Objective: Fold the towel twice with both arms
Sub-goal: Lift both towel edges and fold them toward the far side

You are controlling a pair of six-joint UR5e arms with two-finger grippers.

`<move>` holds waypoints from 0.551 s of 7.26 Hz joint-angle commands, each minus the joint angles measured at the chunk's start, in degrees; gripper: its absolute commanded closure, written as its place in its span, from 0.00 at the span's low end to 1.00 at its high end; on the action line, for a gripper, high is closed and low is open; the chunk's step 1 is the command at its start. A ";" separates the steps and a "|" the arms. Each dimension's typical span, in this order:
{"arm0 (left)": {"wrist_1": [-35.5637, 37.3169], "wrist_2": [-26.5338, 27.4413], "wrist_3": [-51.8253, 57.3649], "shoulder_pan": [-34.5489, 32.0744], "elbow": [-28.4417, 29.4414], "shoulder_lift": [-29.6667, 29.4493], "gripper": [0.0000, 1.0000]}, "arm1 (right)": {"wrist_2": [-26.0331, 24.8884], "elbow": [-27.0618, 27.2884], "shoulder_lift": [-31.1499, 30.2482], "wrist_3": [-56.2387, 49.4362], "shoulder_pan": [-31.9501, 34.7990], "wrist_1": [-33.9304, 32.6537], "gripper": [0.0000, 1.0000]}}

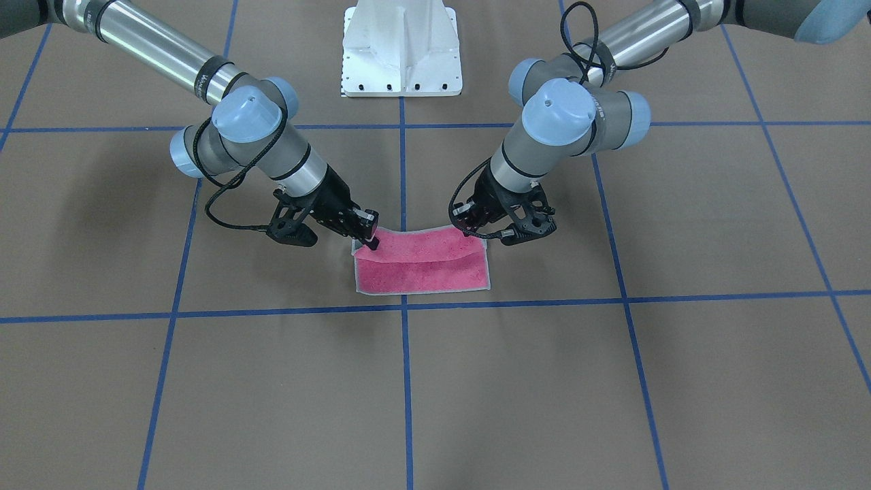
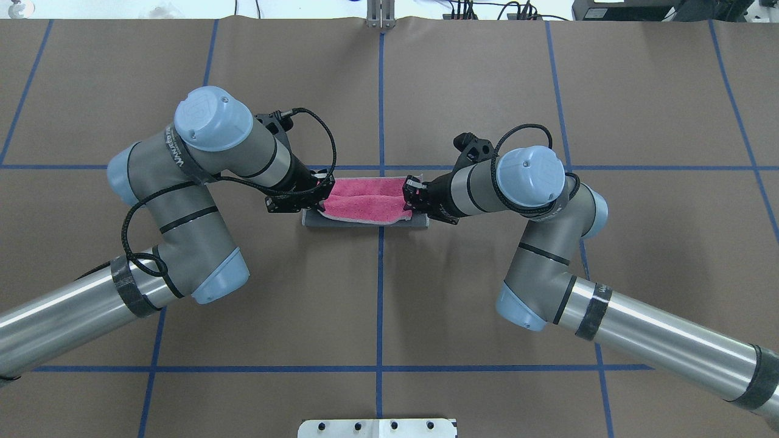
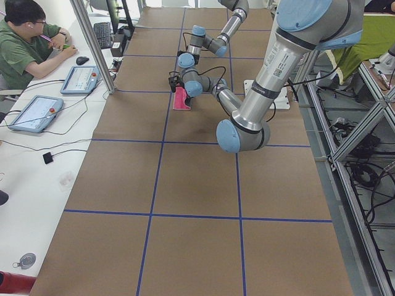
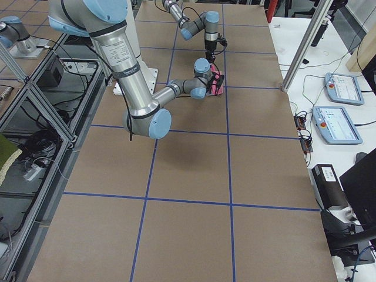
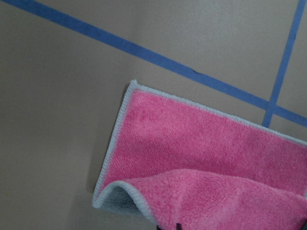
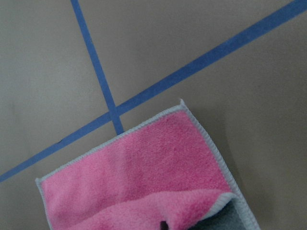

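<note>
The towel [image 1: 422,269] lies at the table's middle, pink face up, partly folded over itself. In the overhead view [image 2: 365,198] a dark grey strip of its other face shows along the edge nearest the robot. My left gripper [image 2: 317,199] is shut on the towel's corner on that side and holds it raised; it also shows in the front-facing view [image 1: 491,233]. My right gripper [image 2: 411,196] is shut on the opposite corner, also seen in the front-facing view [image 1: 372,242]. Both wrist views show the lifted pink flap [image 5: 220,201] [image 6: 158,211] curling over the flat pink layer, with grey underside at the curl.
The white pedestal base [image 1: 401,51] stands behind the towel on the robot's side. Blue tape lines [image 1: 405,381] cross the brown table cover. A seated operator [image 3: 24,40] and tablets [image 3: 34,112] are at a side desk beyond the table.
</note>
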 commanded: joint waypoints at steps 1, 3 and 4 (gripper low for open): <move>-0.09 0.00 0.00 -0.71 1.30 -0.23 1.00 | 0.00 -0.10 -0.02 0.00 0.20 0.04 1.00; -0.09 0.09 0.00 -0.89 1.74 -0.32 1.00 | -0.26 -0.19 0.15 0.00 0.20 0.04 1.00; -0.09 0.09 0.00 -0.89 1.92 -0.32 1.00 | -0.87 -0.37 0.24 0.00 0.11 0.04 1.00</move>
